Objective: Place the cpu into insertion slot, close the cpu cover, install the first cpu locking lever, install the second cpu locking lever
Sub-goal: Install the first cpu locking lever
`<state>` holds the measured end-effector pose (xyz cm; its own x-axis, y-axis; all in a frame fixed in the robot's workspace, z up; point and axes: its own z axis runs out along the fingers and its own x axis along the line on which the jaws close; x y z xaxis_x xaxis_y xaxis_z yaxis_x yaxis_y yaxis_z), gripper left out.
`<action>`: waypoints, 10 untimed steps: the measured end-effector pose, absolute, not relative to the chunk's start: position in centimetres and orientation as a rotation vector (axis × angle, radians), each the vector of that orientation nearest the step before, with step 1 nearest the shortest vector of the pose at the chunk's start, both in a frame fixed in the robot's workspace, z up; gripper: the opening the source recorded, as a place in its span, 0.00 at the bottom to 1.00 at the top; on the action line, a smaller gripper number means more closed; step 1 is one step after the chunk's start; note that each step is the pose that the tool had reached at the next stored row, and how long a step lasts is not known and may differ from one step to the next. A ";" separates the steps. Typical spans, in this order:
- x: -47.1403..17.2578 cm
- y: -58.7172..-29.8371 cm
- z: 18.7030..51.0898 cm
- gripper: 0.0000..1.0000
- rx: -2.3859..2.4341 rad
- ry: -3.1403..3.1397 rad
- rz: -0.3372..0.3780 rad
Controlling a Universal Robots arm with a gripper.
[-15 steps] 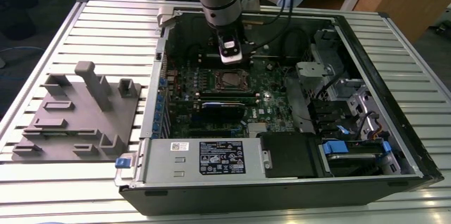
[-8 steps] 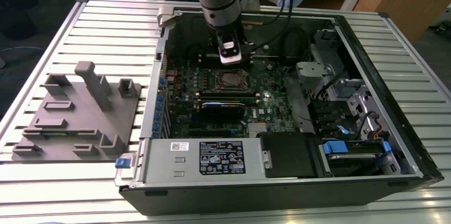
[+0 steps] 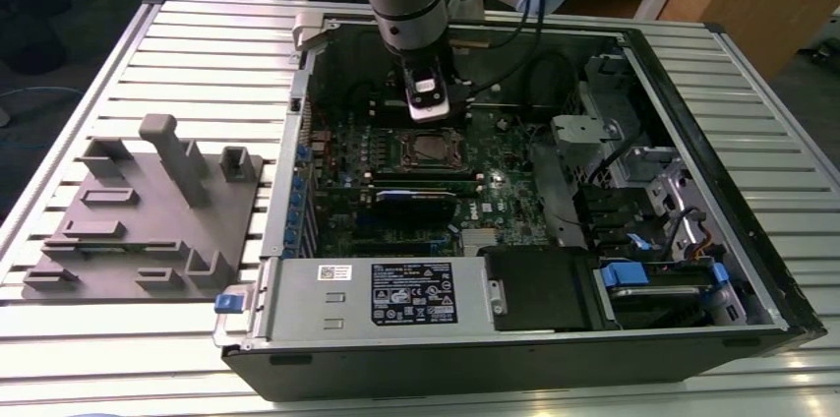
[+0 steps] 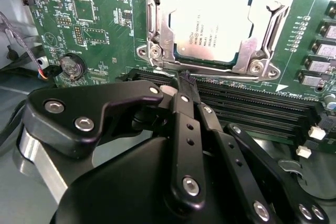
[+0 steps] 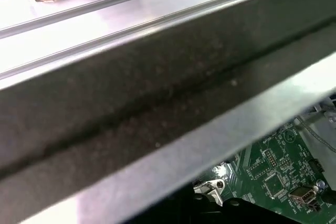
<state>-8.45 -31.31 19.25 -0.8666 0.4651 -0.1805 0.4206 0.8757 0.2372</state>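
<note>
The cpu (image 4: 212,22), a pale silver square, lies in the insertion slot (image 3: 431,148), which shows around it as a dark rim. The cpu cover (image 4: 161,30), a metal frame, lies flat over the chip's edges. A thin wire locking lever (image 4: 220,73) runs along the socket edge nearest my gripper. My gripper (image 4: 186,81) is shut, its black fingertips together right at that lever; I cannot tell whether they pinch it. In the exterior view the gripper (image 3: 427,107) hangs inside the open computer case, just behind the socket.
Long black memory slots (image 4: 252,103) lie between gripper and socket. A coin battery (image 4: 71,66) sits on the green motherboard (image 4: 105,19). The case wall (image 5: 157,103) is close to the wrist. A grey fixture block (image 3: 145,210) stands on the slatted table at the exterior view's left.
</note>
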 end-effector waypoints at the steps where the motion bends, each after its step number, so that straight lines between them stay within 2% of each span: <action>1: -8.5 -31.3 19.2 0.11 0.674 2.814 0.280; 10: -8.5 -31.3 19.1 0.11 0.674 2.814 0.280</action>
